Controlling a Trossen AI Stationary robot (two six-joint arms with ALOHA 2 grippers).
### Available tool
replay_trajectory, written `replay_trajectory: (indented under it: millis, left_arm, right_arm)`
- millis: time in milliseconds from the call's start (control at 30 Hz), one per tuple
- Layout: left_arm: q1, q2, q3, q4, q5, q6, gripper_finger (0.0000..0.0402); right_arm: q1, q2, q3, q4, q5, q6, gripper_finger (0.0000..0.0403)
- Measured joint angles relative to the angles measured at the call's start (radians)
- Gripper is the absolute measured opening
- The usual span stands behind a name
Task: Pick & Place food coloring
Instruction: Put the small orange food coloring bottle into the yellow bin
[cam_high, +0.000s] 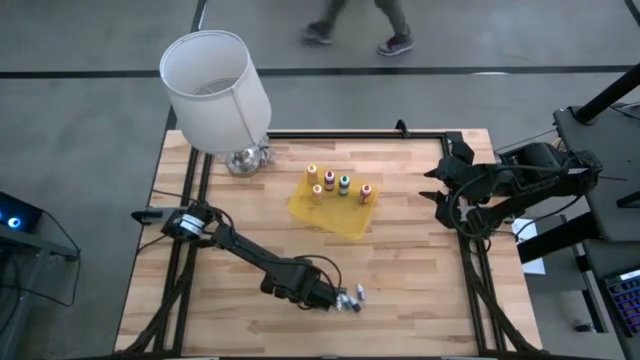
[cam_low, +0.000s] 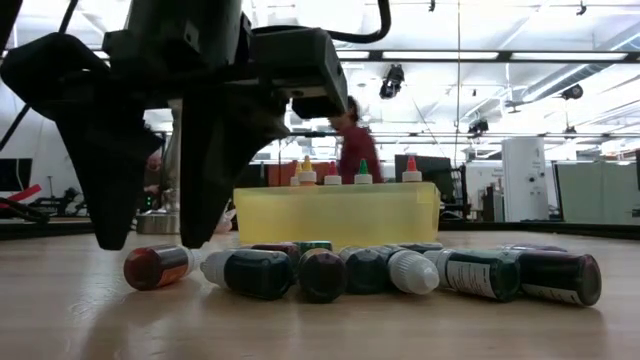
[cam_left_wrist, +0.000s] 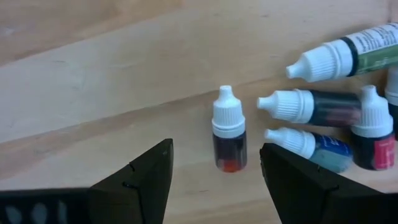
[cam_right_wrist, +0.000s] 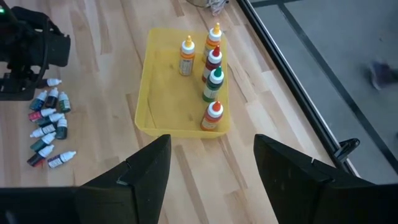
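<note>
Several tiny food coloring vials (cam_high: 352, 297) (cam_low: 400, 270) with white caps lie on their sides in a cluster near the table's near edge. My left gripper (cam_high: 335, 298) (cam_left_wrist: 216, 149) is open and low over the wood at the cluster's left end. Its fingers stand on either side of one dark red vial (cam_left_wrist: 229, 134) (cam_low: 158, 266) without touching it. Larger squeeze bottles (cam_high: 340, 185) (cam_right_wrist: 213, 68) stand upright in the yellow tray (cam_high: 345, 228) (cam_right_wrist: 149, 93) at mid-table. My right gripper (cam_high: 435, 190) (cam_right_wrist: 211, 140) waits open at the table's right side, pointing toward the tray.
A white lampshade on a metal base (cam_high: 215, 90) stands at the table's far left corner. A black frame (cam_high: 400, 133) runs along the table's edges. A person (cam_high: 360, 25) walks beyond the far edge. Bare wood lies between the tray and the vials.
</note>
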Motion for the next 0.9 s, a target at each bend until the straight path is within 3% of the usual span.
replay_trajectory:
  millis: [900]
  left_arm:
    - [0.01, 0.006, -0.061, 0.079, 0.061, 0.015, 0.0213]
  right_arm:
    - [0.0, 0.0, -0.002, 0.0, 0.0, 0.0, 0.0224]
